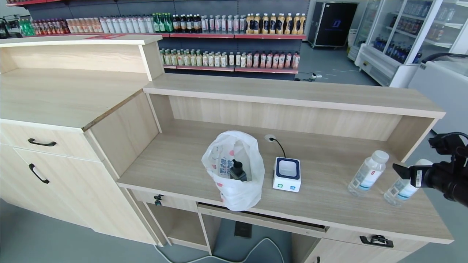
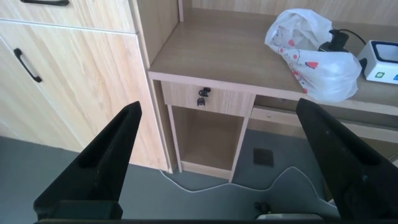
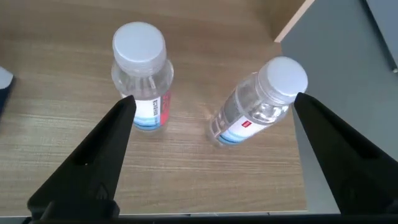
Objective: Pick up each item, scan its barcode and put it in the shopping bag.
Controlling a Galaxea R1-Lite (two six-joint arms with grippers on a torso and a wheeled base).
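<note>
Hovering with fingers spread, right gripper (image 3: 214, 99) above left water bottle (image 3: 142, 81) and right water bottle (image 3: 258, 106): likely smooth, squashy; grip mid-body.

Clear bottle (image 1: 366, 173) and second bottle (image 1: 398, 190) stand right of scanner (image 1: 287, 174) and bag (image 1: 253, 173).

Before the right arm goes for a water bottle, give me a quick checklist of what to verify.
1. Right end effector open above the bottles: ok.
2. Edge bottle and second bottle standing apart: ok.
3. Bag mouth open: ok.
4. Scanner window uncovered: ok.
5. Left end effector clear of the counter: ok.
6. Barcode side of either bottle: cannot tell.
</note>
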